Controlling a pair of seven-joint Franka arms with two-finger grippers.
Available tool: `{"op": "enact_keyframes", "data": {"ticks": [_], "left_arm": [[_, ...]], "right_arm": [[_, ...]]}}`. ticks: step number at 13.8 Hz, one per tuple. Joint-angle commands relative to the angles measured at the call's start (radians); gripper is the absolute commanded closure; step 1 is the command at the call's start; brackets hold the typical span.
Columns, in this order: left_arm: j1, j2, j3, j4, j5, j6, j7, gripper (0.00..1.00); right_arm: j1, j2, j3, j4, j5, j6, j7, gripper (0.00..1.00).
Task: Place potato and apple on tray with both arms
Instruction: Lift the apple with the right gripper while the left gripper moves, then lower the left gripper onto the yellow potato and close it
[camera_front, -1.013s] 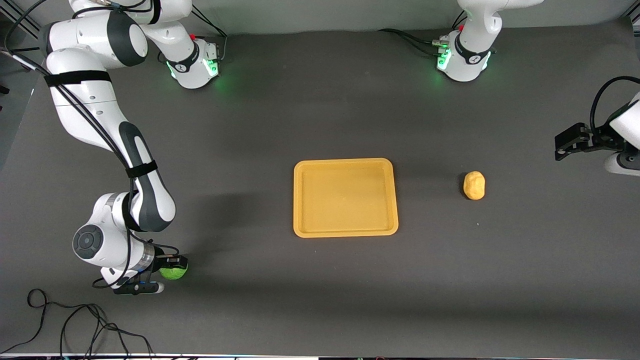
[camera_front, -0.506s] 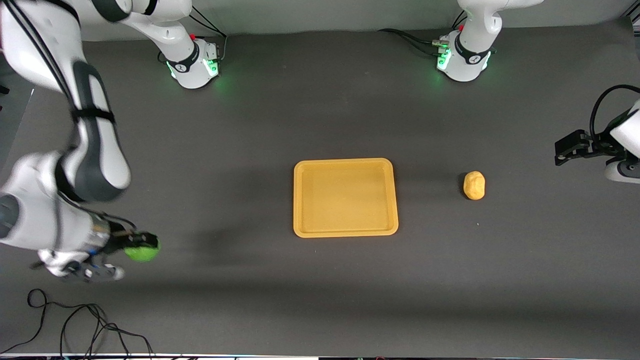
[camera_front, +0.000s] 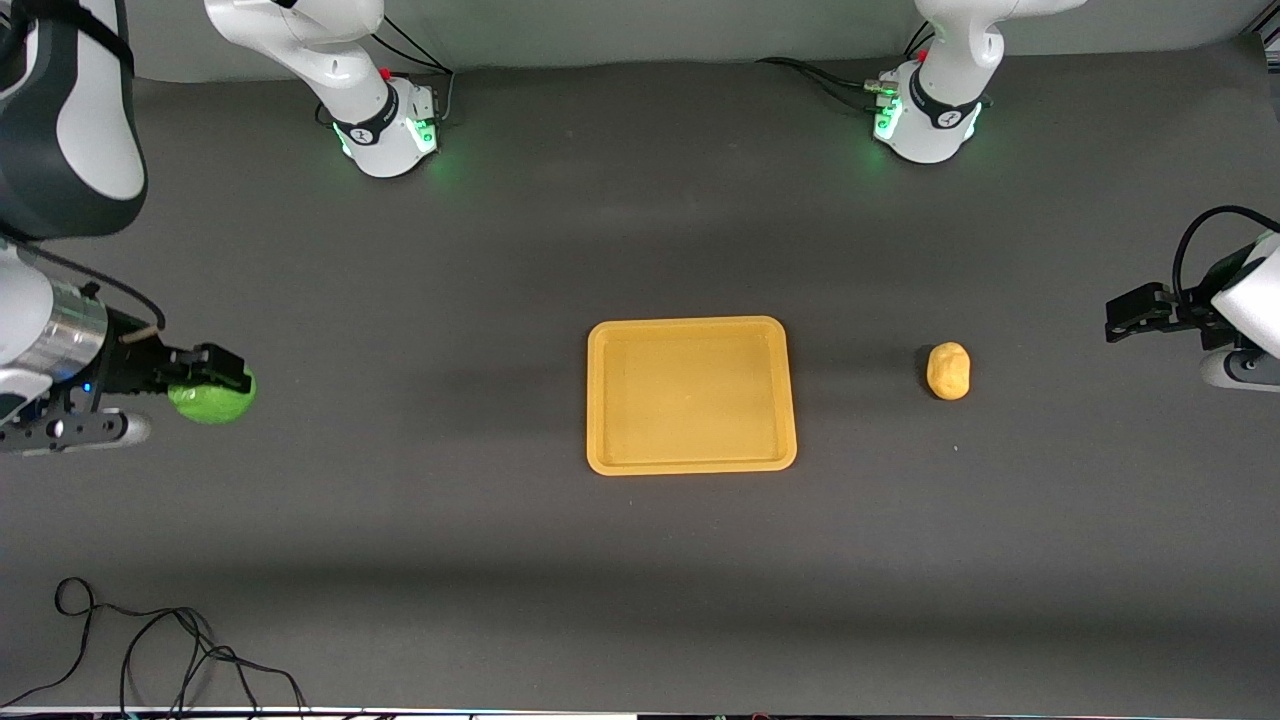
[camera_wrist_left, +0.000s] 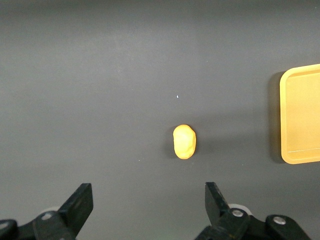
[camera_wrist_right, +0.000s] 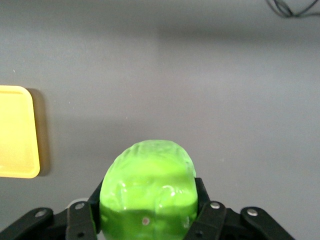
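One green apple is pinched in the right gripper, raised over the table toward the right arm's end, well apart from the one yellow-orange tray. The left gripper is held spread above the table, near the one potato, which lies between it and the tray.

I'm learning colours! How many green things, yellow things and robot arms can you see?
Green: 1, the apple, held in the right gripper.
Yellow: 2, the tray and the potato.
Robot arms: 4; the left gripper waits open.
Total: 7
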Motion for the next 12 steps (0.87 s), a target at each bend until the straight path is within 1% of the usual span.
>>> {"op": "enact_keyframes", "data": {"ticks": [1, 2, 3, 4, 5, 6, 7, 9, 10, 11, 12], "left_arm": [[0.016, -0.012, -0.002, -0.007, -0.080, -0.008, -0.014, 0.00], [0.039, -0.009, -0.002, -0.009, -0.117, -0.004, -0.014, 0.00], [0.036, -0.009, -0.003, -0.011, -0.102, -0.016, -0.005, 0.00], [0.031, -0.011, -0.006, -0.012, -0.058, -0.024, -0.005, 0.00], [0.027, -0.012, -0.009, -0.017, -0.024, -0.024, -0.005, 0.00], [0.030, -0.012, -0.009, -0.041, -0.022, 0.001, -0.004, 0.00], [0.031, -0.014, -0.009, -0.093, -0.022, 0.050, -0.002, 0.00], [0.034, -0.056, -0.009, -0.284, -0.022, 0.222, 0.000, 0.00], [0.034, -0.076, -0.009, -0.375, -0.022, 0.284, 0.003, 0.00], [0.036, -0.086, -0.011, -0.433, -0.022, 0.306, 0.031, 0.00], [0.035, -0.075, -0.009, -0.466, -0.023, 0.309, 0.059, 0.00]], "right_arm": [[0.102, -0.117, -0.004, -0.171, 0.009, 0.067, 0.155, 0.69], [0.132, -0.137, -0.004, -0.209, 0.010, 0.092, 0.195, 0.69], [0.160, -0.153, -0.004, -0.246, 0.010, 0.123, 0.232, 0.69], [0.186, -0.160, -0.004, -0.274, 0.010, 0.143, 0.273, 0.69], [0.209, -0.159, -0.004, -0.288, 0.009, 0.161, 0.301, 0.69], [0.220, -0.153, -0.004, -0.297, 0.009, 0.183, 0.310, 0.69], [0.222, -0.144, -0.004, -0.297, 0.009, 0.196, 0.310, 0.69], [0.223, -0.124, -0.004, -0.297, 0.009, 0.215, 0.310, 0.69], [0.220, -0.124, -0.004, -0.296, 0.009, 0.215, 0.310, 0.69], [0.222, -0.124, -0.004, -0.296, 0.009, 0.215, 0.310, 0.69], [0.222, -0.124, -0.004, -0.294, 0.009, 0.215, 0.310, 0.69]]}}
